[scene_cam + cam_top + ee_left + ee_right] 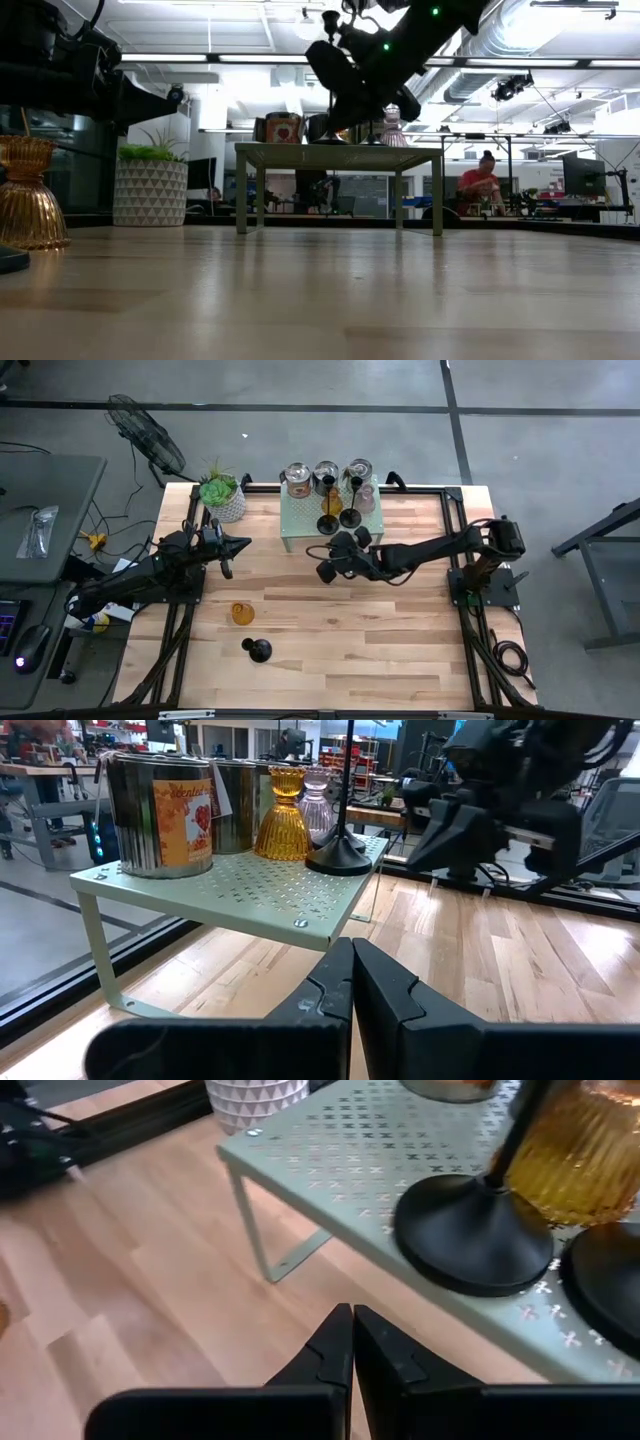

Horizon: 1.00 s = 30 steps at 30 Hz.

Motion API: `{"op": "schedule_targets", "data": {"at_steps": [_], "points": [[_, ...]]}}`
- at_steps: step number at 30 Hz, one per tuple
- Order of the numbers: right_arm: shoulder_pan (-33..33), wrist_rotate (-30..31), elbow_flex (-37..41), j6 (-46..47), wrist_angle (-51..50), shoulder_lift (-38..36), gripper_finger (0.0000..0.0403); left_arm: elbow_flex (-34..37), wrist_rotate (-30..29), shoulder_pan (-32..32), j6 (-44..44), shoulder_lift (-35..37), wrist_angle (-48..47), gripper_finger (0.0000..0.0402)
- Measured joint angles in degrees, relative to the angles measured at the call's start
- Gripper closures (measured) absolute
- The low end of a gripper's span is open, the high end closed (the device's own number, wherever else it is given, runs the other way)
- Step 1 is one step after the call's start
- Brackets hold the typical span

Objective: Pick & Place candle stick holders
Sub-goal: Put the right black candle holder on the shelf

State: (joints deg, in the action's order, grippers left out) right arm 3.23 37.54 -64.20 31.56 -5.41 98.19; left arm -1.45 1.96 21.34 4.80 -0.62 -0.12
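A pale green perforated shelf (300, 530) stands at the table's far middle. On it stand three silver cups (325, 473), an amber glass holder (333, 503), a pink glass holder (366, 498) and two black stemmed holders (328, 523) on their round bases. Another amber holder (242, 613) stands on the table near left, and a black stemmed holder (257, 650) stands there. My left gripper (243, 545) is shut and empty, left of the shelf. My right gripper (322, 569) is shut and empty, above the table just before the shelf's near edge (352, 1330).
A white patterned pot with a green plant (222, 498) stands at the far left, beside the shelf. Dark frame rails run along the table's left and right sides (470, 630). Bare wood lies at the middle and near right (400, 650).
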Motion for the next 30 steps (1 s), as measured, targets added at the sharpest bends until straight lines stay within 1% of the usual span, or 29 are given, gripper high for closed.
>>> {"op": "schedule_targets", "data": {"at_steps": [16,30], "points": [[-3.7,0.0,0.1,-0.3,0.1,0.0,0.0400,0.0,0.0,0.0,0.0,0.0,0.0,0.0402],[-5.5,-0.5,0.1,-0.4,0.0,0.0,0.0400,0.0,0.0,0.0,0.0,0.0,0.0,0.0402]]}}
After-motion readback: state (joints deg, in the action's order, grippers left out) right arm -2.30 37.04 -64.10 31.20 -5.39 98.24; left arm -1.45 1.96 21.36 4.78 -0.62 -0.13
